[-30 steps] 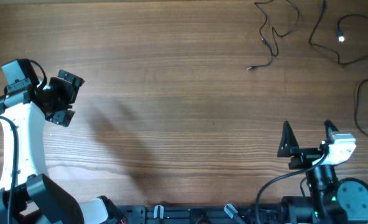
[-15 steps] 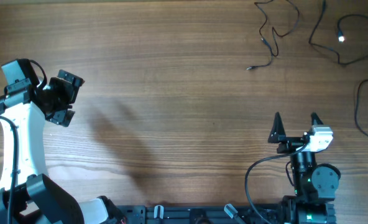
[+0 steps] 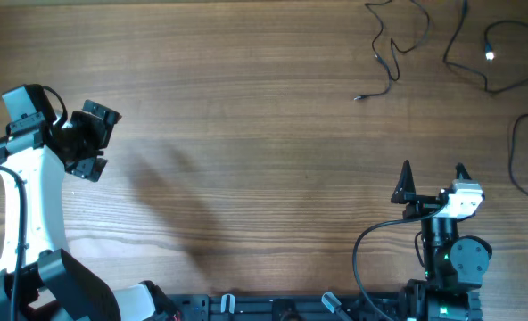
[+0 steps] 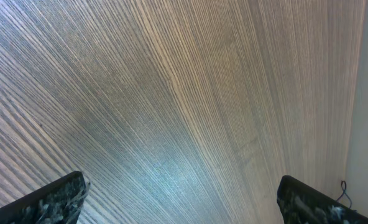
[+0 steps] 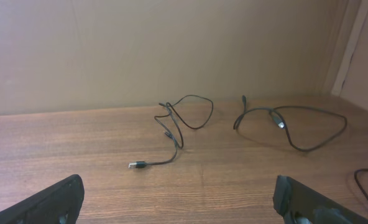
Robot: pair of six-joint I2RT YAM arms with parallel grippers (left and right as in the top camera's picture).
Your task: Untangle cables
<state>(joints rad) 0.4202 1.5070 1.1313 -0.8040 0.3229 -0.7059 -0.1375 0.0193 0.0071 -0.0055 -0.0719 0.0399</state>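
Thin black cables lie as separate loose strands at the table's far right. One cable (image 3: 393,53) loops down to a silvery plug end (image 3: 358,97); it also shows in the right wrist view (image 5: 174,130). A second cable (image 3: 478,76) with a bright plug curves beside it, and shows in the right wrist view (image 5: 293,127). A third strand (image 3: 514,156) runs off the right edge. My right gripper (image 3: 433,174) is open and empty, well short of the cables. My left gripper (image 3: 93,143) is open and empty at the far left, over bare wood (image 4: 184,124).
The wooden table's front edge holds the arm bases and a black rail (image 3: 273,308). A plain wall (image 5: 171,50) stands behind the cables. The right arm's own thicker black cable (image 3: 371,245) curves by its base.
My right gripper swung left and forward from the front right corner, then shifted slightly right. The left arm and the cables have not moved.
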